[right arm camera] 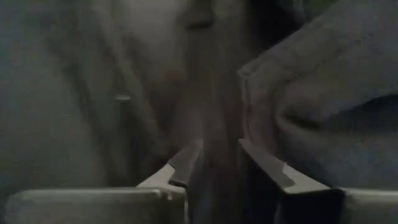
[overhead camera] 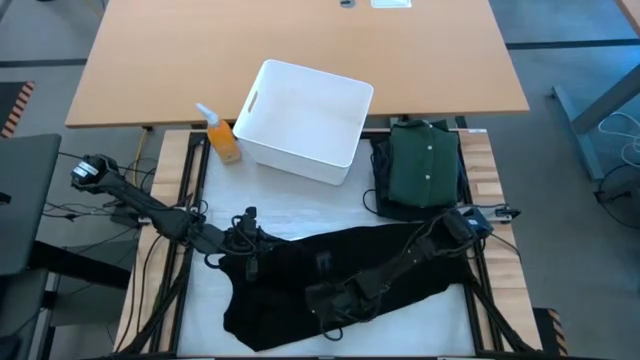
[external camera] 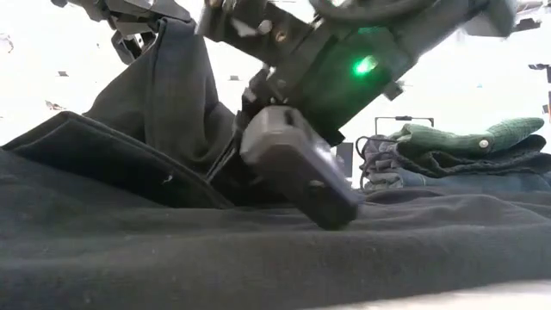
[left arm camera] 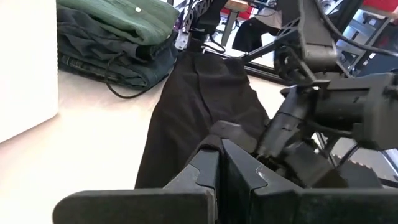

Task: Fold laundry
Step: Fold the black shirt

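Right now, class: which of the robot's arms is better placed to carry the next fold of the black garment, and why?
Probably the left. The left gripper is shut on a raised edge of the black garment. The right gripper sits low on the cloth, a narrow gap between its fingers, gripping nothing visible.

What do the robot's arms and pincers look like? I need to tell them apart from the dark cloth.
Both arms are black, jointed, with loose black cables trailing along them. The left pincer has two flat, angular dark fingers on a broad crossbar. The right pincer looks the same; a green light glows on its wrist housing.
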You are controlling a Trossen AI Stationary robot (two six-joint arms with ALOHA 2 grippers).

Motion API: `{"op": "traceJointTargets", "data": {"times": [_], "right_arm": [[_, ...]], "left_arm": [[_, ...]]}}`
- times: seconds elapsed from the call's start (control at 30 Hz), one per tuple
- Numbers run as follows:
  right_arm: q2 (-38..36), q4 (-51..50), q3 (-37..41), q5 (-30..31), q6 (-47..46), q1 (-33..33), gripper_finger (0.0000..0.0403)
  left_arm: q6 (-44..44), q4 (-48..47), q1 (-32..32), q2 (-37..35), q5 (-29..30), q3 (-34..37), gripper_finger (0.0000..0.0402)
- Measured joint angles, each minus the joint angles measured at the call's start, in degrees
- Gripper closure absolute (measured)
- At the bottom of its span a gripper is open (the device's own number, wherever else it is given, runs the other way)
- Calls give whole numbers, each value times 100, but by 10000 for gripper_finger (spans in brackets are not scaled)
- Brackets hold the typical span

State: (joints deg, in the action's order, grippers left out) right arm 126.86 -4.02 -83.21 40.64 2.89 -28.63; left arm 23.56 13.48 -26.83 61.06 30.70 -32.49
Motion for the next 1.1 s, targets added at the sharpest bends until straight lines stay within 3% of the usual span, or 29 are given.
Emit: {"op": "traceJointTargets", "data": {"times": [0.17, 0.33, 0.63, 0.9, 1.1], "right_arm": [[-6, -38, -1, 435, 420, -142, 238], [-6, -148, -3, 1312, 892, -306, 222], [-10, -178, 89, 1332, 1451, -131, 226], [-23, -163, 89, -39, 1254, 472, 244], [-23, -226, 89, -510, 1112, 703, 323]], "left_arm": [[26, -49, 0, 0, -5, 0, 401], [25, -53, 0, 0, -7, 0, 401], [25, -42, 0, 0, -9, 0, 401], [80, -7, 0, 0, -30, 0, 401], [174, -60, 0, 0, -194, 0, 401]]}}
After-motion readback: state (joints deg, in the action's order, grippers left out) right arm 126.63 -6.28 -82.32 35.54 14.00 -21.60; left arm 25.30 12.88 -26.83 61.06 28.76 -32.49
